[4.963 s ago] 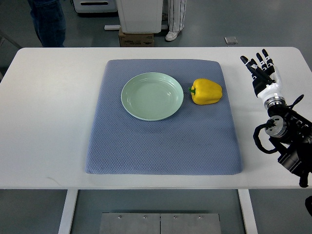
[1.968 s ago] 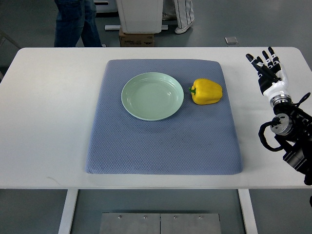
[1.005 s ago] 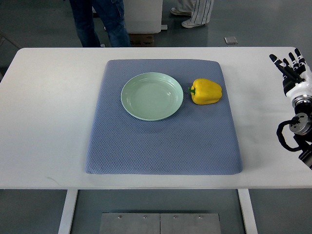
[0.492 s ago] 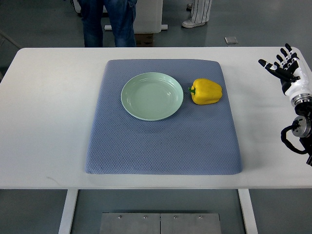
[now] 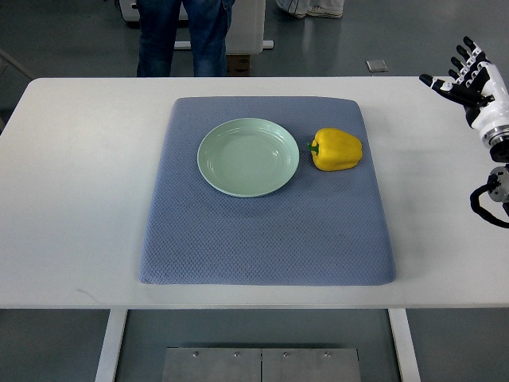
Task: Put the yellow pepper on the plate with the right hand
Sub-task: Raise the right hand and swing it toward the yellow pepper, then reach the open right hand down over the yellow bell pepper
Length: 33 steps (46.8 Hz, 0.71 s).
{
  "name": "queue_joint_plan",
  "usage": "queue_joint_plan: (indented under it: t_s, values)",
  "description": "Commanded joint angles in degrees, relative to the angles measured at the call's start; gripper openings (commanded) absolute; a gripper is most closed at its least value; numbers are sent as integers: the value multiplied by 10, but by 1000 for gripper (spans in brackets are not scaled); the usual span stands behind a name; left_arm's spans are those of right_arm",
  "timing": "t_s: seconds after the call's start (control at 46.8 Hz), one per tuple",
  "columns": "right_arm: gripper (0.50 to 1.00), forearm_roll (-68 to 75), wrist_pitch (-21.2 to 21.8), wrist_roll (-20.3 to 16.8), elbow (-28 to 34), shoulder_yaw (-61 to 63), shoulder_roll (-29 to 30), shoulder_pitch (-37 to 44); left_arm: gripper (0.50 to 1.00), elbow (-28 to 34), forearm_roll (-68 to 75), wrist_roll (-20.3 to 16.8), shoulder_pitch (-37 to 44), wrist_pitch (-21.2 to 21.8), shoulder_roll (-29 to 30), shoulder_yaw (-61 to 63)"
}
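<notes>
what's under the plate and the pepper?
Both sit on the blue-grey mat, which lies on the white table. The green plate is empty; the yellow pepper lies beside it, to its right. The mat area directly beneath each is covered.

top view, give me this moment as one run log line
right hand: open, empty, far right edge | yellow pepper: on mat, right of plate | plate: empty | left hand: not in view

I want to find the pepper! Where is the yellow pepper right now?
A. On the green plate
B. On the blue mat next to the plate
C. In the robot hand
B: the yellow pepper lies on the blue mat, just right of the empty green plate.
</notes>
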Motion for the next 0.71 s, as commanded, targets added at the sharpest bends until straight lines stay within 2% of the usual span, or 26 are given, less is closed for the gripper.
queue_joint_plan:
  t_s: [0.0, 0.385, 0.513, 0.684]
  values:
    - [1000, -18, 0, -1, 0, -20, -2, 7, 1000, 0, 0, 0, 0, 0, 0, 0]
    - [998, -79, -2, 0, 3, -159, 5, 53, 1000, 0, 0, 0, 0, 0, 0, 0]
    - [996, -130, -2, 11, 3, -233, 9, 77, 1000, 0, 0, 0, 0, 0, 0, 0]
    - [993, -165, -23, 11, 4, -304, 19, 99, 1000, 0, 0, 0, 0, 0, 0, 0]
